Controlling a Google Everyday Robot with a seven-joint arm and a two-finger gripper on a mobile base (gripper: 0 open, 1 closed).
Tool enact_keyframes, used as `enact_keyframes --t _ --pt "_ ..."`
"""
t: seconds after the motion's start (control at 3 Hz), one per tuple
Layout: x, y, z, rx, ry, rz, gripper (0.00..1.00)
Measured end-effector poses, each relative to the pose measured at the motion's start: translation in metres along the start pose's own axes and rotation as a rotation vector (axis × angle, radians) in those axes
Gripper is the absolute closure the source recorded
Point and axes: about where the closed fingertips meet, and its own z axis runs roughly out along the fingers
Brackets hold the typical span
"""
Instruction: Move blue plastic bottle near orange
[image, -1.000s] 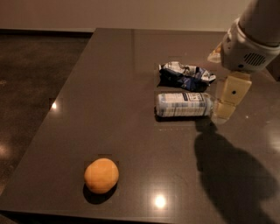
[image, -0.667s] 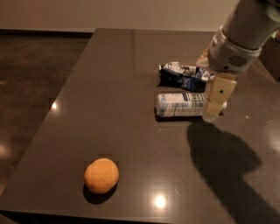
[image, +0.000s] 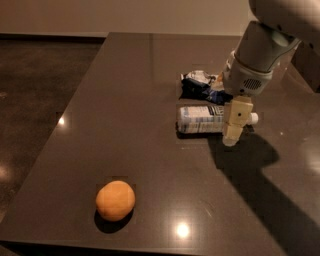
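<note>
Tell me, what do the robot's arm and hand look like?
The arm is fat, round and pale grey-white, like a big tube, with a patch of tiny dots near its end. The hand is cream-coloured and blocky, with a couple of small dark spots. It hangs by the cap end of the blue plastic bottle.

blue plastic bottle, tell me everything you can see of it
The blue plastic bottle is clear plastic with a pale blue-and-white label and a white cap. It lies on its side on the dark table, cap pointing right, just in front of a crumpled snack bag. The hand hangs over its cap end; contact cannot be told.
</note>
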Motion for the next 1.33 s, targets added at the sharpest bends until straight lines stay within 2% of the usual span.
enact_keyframes --t 0.33,0.67,1.0,1.33 --pt "0.000 -0.004 0.018 -0.018 0.004 -0.030 0.17" --pt "0.003 -0.005 0.027 -0.024 0.013 -0.053 0.39" --pt "0.005 -0.003 0.025 -0.020 0.029 -0.081 0.62" --pt "-0.005 0.009 0.011 -0.009 0.028 -0.135 0.87"
